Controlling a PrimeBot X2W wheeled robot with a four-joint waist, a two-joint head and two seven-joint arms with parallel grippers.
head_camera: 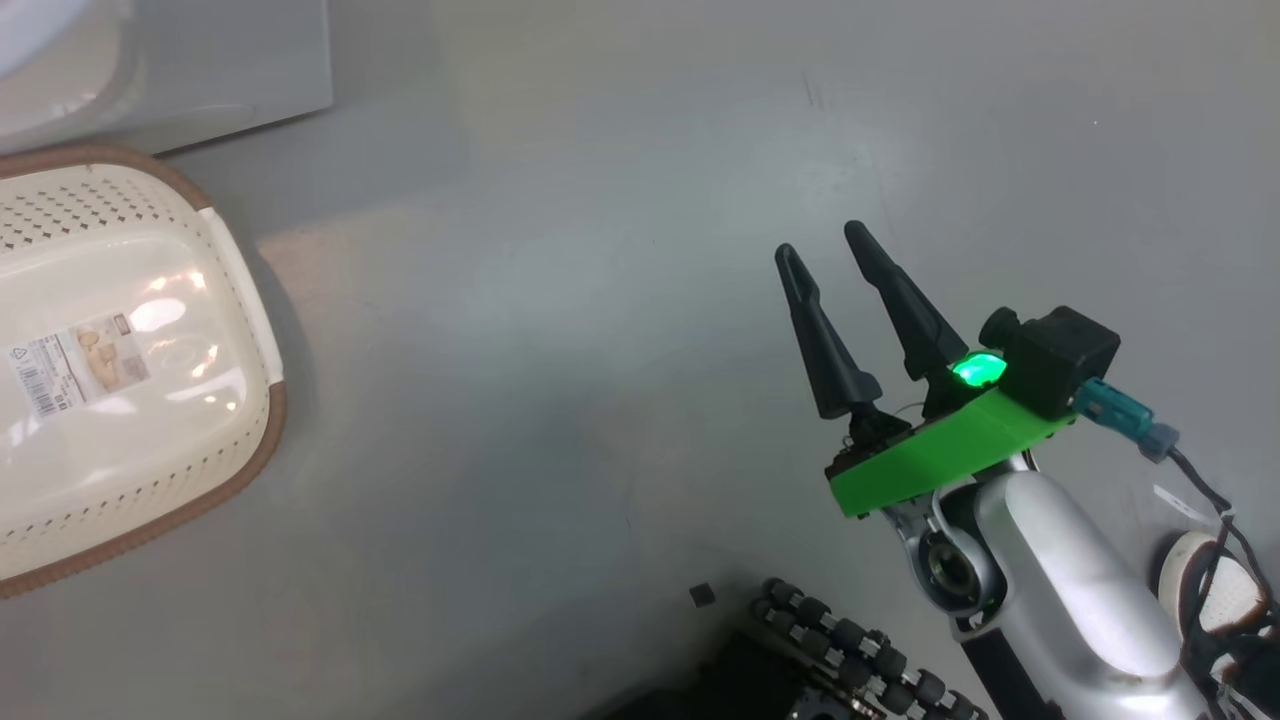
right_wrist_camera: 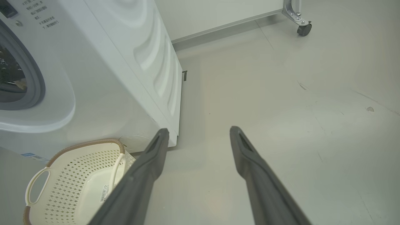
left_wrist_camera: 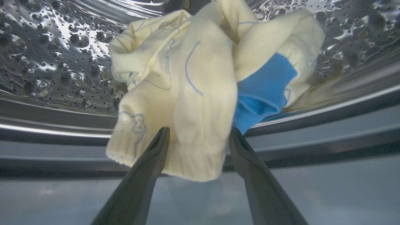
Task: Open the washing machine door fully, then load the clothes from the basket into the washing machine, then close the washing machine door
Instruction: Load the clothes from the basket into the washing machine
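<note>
The pale yellow clothes [left_wrist_camera: 187, 87], bundled with a bright blue piece [left_wrist_camera: 262, 90], lie inside the washing machine's steel drum [left_wrist_camera: 56, 62]. Their ribbed hem hangs over the drum's front lip. My left gripper [left_wrist_camera: 198, 131] is open, with its two fingers straddling that hem. The cream basket [head_camera: 100, 200] stands on the floor at the left, holding nothing but its sticker. It also shows in the right wrist view [right_wrist_camera: 78, 175], in front of the white washing machine [right_wrist_camera: 109, 78]. My right gripper [head_camera: 820, 240] hovers open over bare floor, well right of the basket. The door is out of view.
A caster wheel [right_wrist_camera: 303, 29] of some frame stands on the floor beyond the machine. My base's rollers [head_camera: 850, 640] and a small dark chip [head_camera: 702, 595] are at the bottom of the head view. A shoe [head_camera: 1215, 590] shows at the lower right.
</note>
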